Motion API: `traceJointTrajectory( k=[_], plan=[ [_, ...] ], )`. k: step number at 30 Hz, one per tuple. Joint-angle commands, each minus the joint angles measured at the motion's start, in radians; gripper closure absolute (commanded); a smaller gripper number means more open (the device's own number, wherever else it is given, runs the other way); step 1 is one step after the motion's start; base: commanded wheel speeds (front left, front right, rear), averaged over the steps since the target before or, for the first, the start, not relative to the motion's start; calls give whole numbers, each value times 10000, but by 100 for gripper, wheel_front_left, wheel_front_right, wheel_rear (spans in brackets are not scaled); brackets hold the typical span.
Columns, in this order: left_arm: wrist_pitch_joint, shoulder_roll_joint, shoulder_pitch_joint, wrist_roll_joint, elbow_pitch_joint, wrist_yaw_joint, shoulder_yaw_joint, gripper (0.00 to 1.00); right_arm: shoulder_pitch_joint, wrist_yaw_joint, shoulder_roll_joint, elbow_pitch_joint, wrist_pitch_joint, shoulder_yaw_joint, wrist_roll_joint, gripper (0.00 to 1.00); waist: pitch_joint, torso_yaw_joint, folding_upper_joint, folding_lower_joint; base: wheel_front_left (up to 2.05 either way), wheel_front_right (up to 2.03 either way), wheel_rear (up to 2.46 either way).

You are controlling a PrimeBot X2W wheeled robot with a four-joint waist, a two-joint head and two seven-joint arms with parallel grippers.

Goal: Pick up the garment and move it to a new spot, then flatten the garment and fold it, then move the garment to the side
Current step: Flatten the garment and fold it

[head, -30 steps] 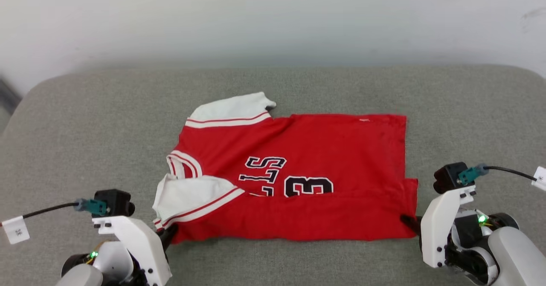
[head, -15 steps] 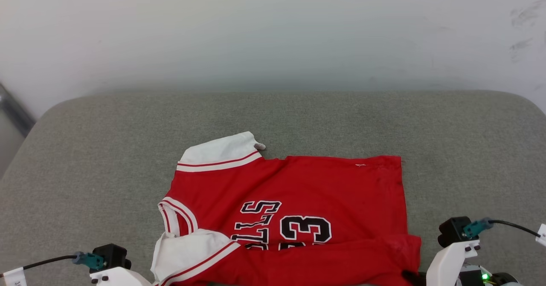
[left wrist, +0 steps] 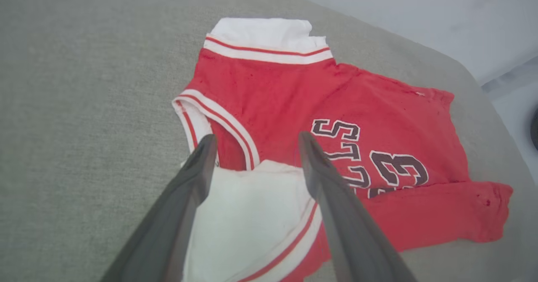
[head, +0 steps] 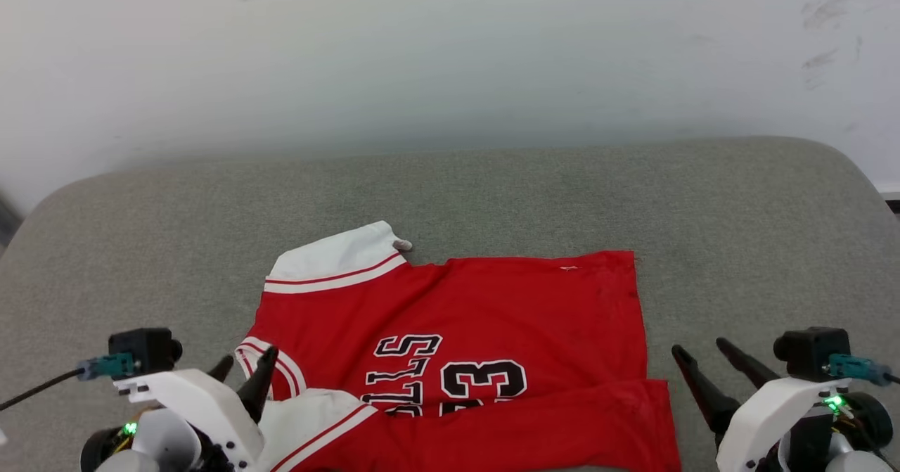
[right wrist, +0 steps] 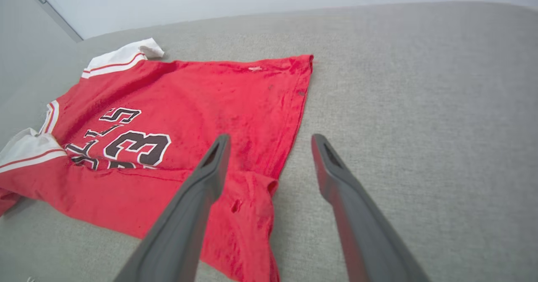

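Observation:
The garment (head: pixel 492 317) is a red jersey with white sleeves lying spread on the grey padded surface, collar to the left. Its near long edge is folded up over the lower part of the lettering and the number. My left gripper (head: pixel 246 359) is open beside the collar; in the left wrist view, the left gripper (left wrist: pixel 257 137) hangs over the folded white sleeve (left wrist: pixel 248 214) with nothing held. My right gripper (head: pixel 698 347) is open just right of the hem corner; in the right wrist view, the right gripper (right wrist: pixel 270 138) stands above the garment (right wrist: pixel 201 101) edge, empty.
The grey cushioned surface (head: pixel 492 190) stretches wide around the shirt, with rounded corners at the far left and far right. A white wall (head: pixel 450 50) rises directly behind it. A strip of floor shows past the right edge.
Both grippers have opened and let go of the garment's near corners, then lifted clear. The folded edge stays lying on the shirt. The head camera has shifted.

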Motion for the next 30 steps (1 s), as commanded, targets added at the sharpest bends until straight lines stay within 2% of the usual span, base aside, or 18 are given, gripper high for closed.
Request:
traceJointTrajectory(
  k=[1, 7, 10, 14, 21, 26, 30],
  plan=[
    [-108, -22, -151, 79, -30, 55, 54, 0, -133, -6, 57, -50, -86, -50, -56, 0, 17, -73, 0, 0, 0, 0, 0],
    [-1010, -13, -1210, 890, -280, 315, 301, 0, -279, -8, 527, -725, -1057, -781, -1104, 0, 527, -460, 0, 0, 0, 0, 0],
    [-916, 82, -2085, 1146, -428, 373, 360, 0, -597, -8, 784, -1384, -1245, -1043, -1510, 0, 1344, -649, 0, 0, 0, 0, 0],
    [-471, 293, -3433, 1315, -149, 141, 349, 0, -1007, -8, 1111, -2076, -1403, -1110, -1799, 0, 2391, -990, 0, 0, 0, 0, 0],
    [1340, 726, -5839, 1061, 1051, -721, 66, 0, -1483, -8, 1460, -2635, -1579, -1194, -2009, 0, 3647, -1469, 0, 0, 0, 0, 0],
    [3562, 1158, -7278, 859, 2014, -1239, -487, 0, -1652, -8, 1599, -2637, -1634, -1178, -2061, 0, 4229, -1768, 0, 0, 0, 0, 0],
    [5334, 1472, -8027, 801, 2536, -1431, -984, 0, -1787, -8, 1667, -2604, -1756, -1081, -2029, 0, 4546, -1980, 0, 0, 0, 0, 0]
  ],
)
